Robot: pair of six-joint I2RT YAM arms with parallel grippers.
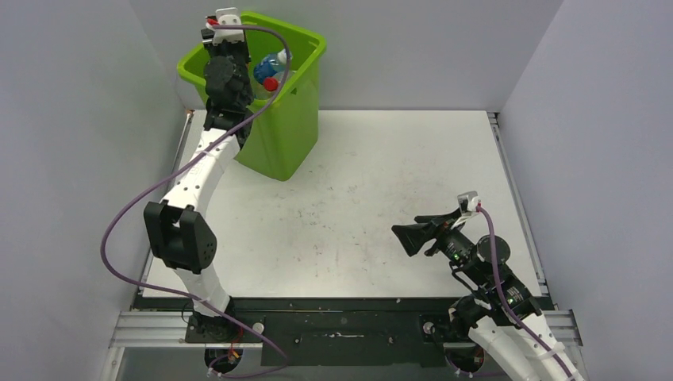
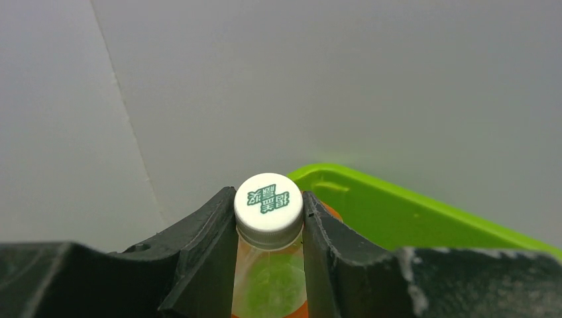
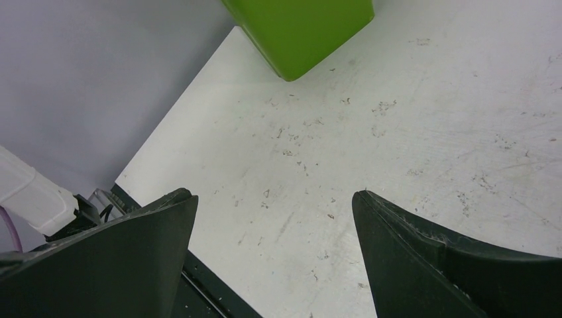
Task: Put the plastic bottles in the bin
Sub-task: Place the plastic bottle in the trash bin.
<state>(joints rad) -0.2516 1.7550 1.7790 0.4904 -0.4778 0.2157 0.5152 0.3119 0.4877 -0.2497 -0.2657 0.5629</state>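
the left gripper was clamped on an orange bottle with a white cap, above the rim of the bin, which stood at 11 o'clock on the table. other bottles lay inside the bin. the right gripper hung near 4 o'clock, jaws spread wide.

Lime-green bin stands upright at the far left of the table, tapering toward its base. Inside you can see a bottle with a blue label, and a red cap just beside it. One more bottle, clear orange with a white cap printed in green, is pinched at the neck by the left gripper, up by the bin's rim.
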